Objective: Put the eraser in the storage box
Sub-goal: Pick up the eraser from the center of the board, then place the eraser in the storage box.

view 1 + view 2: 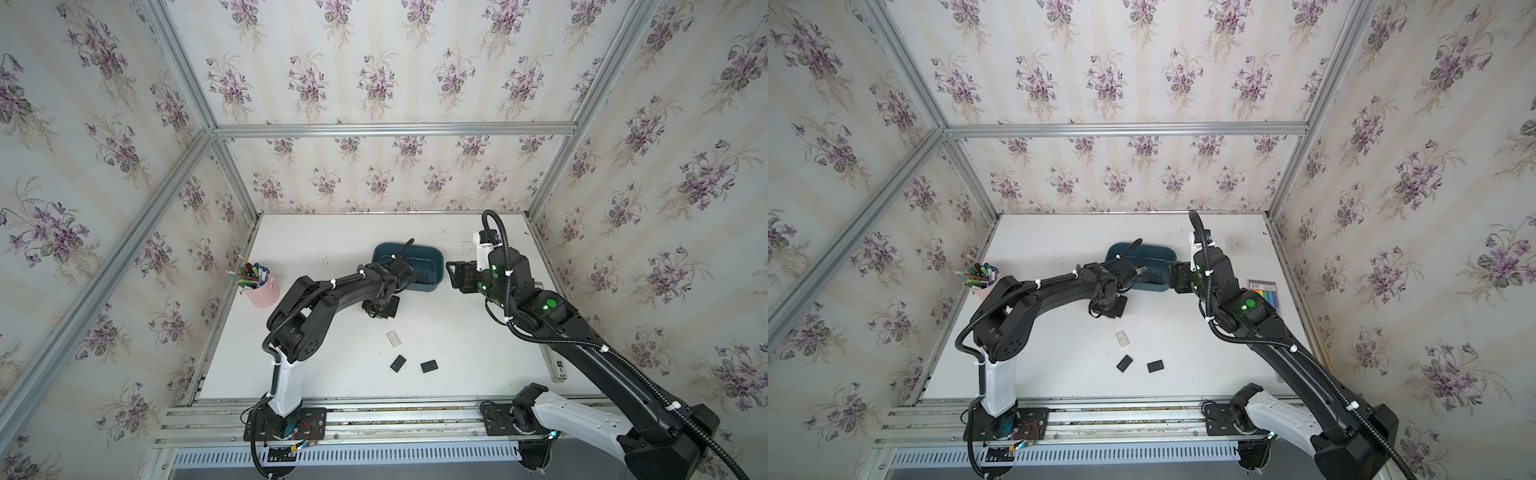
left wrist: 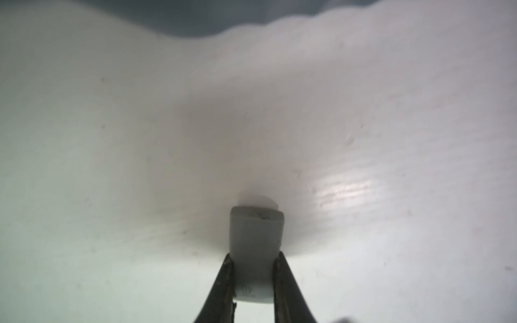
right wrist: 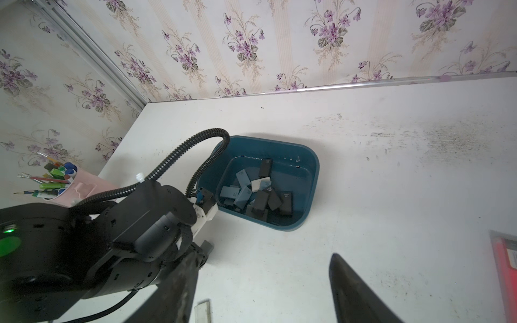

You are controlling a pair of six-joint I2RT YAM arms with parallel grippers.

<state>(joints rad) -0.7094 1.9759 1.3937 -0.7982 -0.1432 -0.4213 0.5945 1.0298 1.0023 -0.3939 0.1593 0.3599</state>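
Observation:
In the left wrist view my left gripper [image 2: 254,256] is shut on a pale grey-white eraser [image 2: 256,235], whose far end is at or just above the white table. In both top views this gripper [image 1: 378,309] points down just in front of the near wall of the teal storage box [image 1: 432,253] [image 1: 1160,251]. The box [image 3: 313,179] holds several blue, black and white erasers [image 3: 260,193]. My right gripper [image 3: 264,254] is open and holds nothing. It hovers beside the box's right end [image 1: 455,276].
A white eraser [image 1: 393,338] and two black erasers [image 1: 397,363] [image 1: 429,366] lie on the table nearer the front. A pink pen cup [image 1: 262,291] stands at the left edge. A coloured packet [image 1: 1264,291] lies at the right.

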